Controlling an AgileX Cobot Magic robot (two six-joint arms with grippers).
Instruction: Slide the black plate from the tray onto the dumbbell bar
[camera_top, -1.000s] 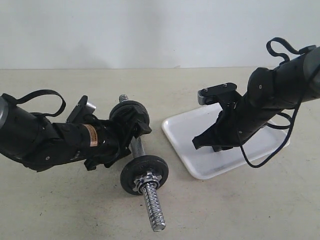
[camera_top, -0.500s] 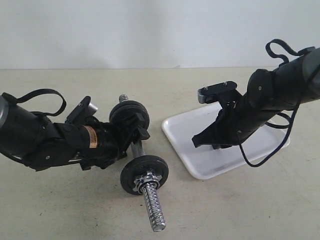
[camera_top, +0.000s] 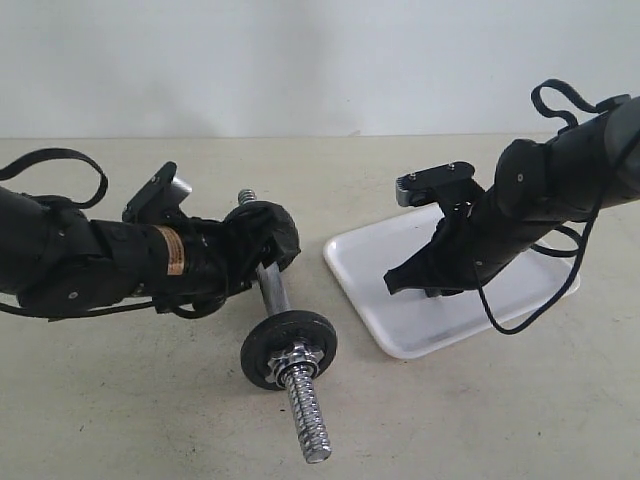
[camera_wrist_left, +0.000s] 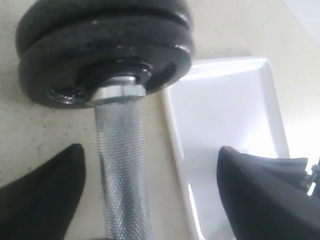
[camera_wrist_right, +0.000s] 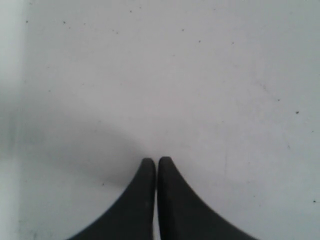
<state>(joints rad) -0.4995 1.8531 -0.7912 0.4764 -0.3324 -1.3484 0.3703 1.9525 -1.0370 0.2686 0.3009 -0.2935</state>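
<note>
The dumbbell bar lies on the table left of the white tray. Two black plates sit side by side on its far end, against the collar. A third black plate is on the near end, before the threaded tip. My left gripper is open, its fingers on either side of the knurled bar just short of the two plates, holding nothing. In the exterior view the left gripper hides most of those plates. My right gripper is shut and empty over the tray's bare white floor.
The tray's long edge runs close beside the bar. The right arm leans over the tray with a black cable looping off it. A pale wall stands behind the beige table.
My left arm has risen and its wrist has turned slightly, with the gripper still at the far plates. The right arm and the bar have not moved.
</note>
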